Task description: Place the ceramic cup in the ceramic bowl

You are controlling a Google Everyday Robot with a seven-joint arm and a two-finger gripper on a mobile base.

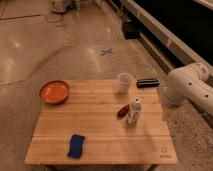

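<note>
A speckled, polished floor surrounds the wooden tabletop (100,130). The orange bowl (54,91) sits at its back left corner. The white cup (125,82) stands upright near the back edge, well apart from the bowl. It is probably rigid, slick and breakable, so grip across the rim. At right the arm (187,85) shows; the tool is over the table's right edge, part open.

Lab-like hall: polished speckled floor (30,47), blue tape cross (106,51), white robot arm (192,86).
</note>
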